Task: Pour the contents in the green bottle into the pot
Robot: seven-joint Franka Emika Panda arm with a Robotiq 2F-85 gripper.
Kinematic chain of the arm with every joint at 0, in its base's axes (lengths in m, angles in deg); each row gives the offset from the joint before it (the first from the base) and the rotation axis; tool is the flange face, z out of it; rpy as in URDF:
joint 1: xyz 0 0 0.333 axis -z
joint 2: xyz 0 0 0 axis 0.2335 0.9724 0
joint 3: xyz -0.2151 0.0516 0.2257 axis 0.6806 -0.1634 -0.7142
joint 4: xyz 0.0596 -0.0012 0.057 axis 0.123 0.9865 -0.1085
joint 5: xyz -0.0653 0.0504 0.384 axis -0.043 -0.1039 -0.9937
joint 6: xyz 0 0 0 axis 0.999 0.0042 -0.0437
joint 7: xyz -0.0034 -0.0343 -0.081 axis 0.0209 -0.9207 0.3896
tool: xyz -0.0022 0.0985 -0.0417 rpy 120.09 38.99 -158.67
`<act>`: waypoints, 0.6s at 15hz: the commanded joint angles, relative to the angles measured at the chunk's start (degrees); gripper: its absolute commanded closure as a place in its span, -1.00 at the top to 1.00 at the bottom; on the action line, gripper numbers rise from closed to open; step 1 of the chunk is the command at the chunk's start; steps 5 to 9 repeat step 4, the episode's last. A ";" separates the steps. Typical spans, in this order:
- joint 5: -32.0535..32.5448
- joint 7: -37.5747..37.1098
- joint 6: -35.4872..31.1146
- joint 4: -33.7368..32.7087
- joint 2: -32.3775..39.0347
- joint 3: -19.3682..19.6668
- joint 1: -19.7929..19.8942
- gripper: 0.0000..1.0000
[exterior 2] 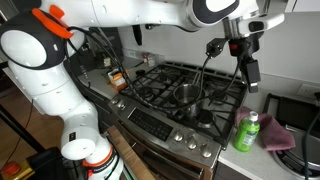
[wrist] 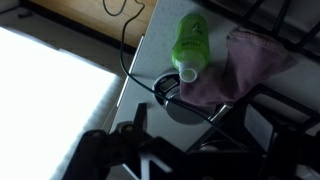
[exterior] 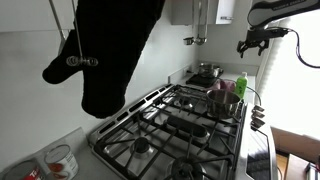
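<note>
Green bottle (exterior 2: 247,131) — slim, bright, pale cap — upright.

Seeing smooth, lightly glossy green plastic on the bottle (wrist: 190,40). Finding soft, creased pinkish cloth (wrist: 245,60), matt all over. Noting shiny stainless steel on the pot (exterior 2: 187,93). Catching bright polished steel on the small pot (exterior: 208,70). Reading matt black, rough-looking metal on the grates (exterior: 170,125) and brushed steel on the stove front (exterior 2: 160,122). Picking out glossy white plastic on the arm (exterior 2: 40,60) and brown wood on the floor (wrist: 90,12).
</note>
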 commanded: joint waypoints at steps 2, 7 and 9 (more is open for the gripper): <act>0.87 1.51 -1.88 1.11 -0.87 -0.54 -0.04 1.00; 1.11 1.95 -2.00 1.60 -1.41 -0.70 -0.11 1.00; 1.11 1.95 -2.00 1.60 -1.41 -0.70 -0.11 1.00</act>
